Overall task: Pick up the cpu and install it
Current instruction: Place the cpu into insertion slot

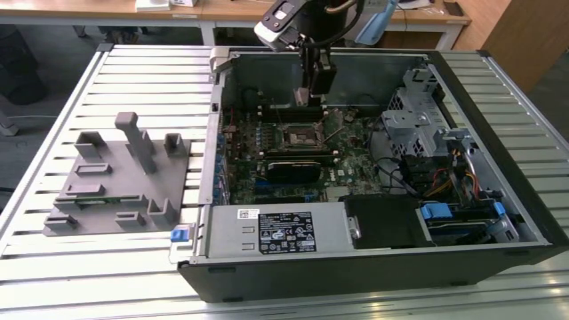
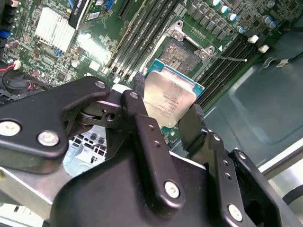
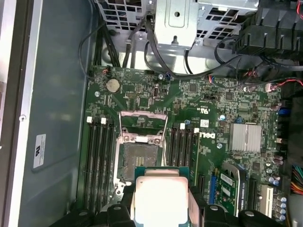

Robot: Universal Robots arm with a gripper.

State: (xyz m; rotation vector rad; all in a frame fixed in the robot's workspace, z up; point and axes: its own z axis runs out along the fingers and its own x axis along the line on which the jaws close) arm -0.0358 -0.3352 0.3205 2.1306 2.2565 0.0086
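The cpu (image 2: 166, 94), a small square chip with a silvery top and a pale green border, is held by its edges between my black fingers (image 2: 142, 109). My gripper (image 2: 168, 106) is shut on it. Both wrist views show the chip hanging above the motherboard, just beside the open socket frame (image 2: 183, 53). The first wrist view has the cpu (image 3: 158, 198) at the near edge of the socket (image 3: 137, 153), whose lid stands raised. In the exterior view my gripper (image 1: 303, 101) hangs inside the open computer case (image 1: 374, 270), a little behind the socket (image 1: 300, 137).
Memory slots (image 3: 99, 156) flank the socket on both sides. A drive cage with cables (image 1: 418, 127) fills the case's side at the exterior view's right. A grey plastic fixture with upright posts (image 1: 120, 180) stands on the slatted table (image 1: 53, 113) at the exterior view's left.
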